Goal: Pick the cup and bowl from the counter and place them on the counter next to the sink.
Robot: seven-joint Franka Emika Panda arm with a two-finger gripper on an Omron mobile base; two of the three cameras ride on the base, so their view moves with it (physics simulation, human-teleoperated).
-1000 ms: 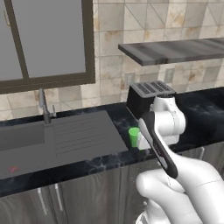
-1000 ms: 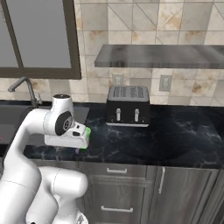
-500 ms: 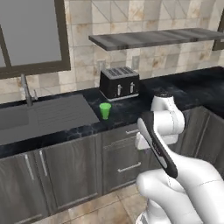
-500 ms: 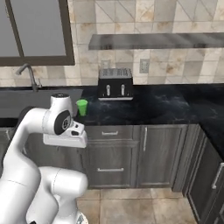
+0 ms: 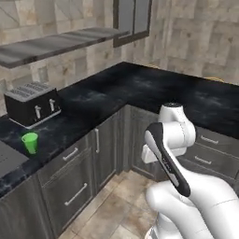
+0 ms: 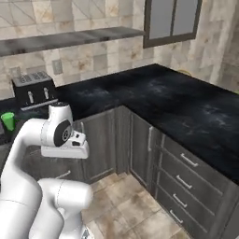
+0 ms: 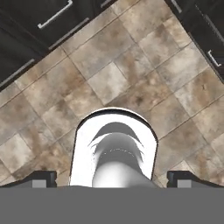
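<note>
A: How far along are we?
B: Judging by the layout, about halfway: the cup (image 5: 30, 142) stands on the counter (image 5: 112, 88) beside the sink edge, the bowl unfetched.
A: The gripper (image 7: 111, 179)?
B: Spread wide, empty, aimed at the floor. The small green cup sits well off from it.

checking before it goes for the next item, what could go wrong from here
1. The cup stands close to the counter front edge beside the toaster; a sweeping arm could tip it off.
2. The gripper is open, pointing down at the floor tiles, so it needs a long swing up past the cabinet fronts.
3. I can't clearly make out the bowl, so the approach may be misjudged.
</note>
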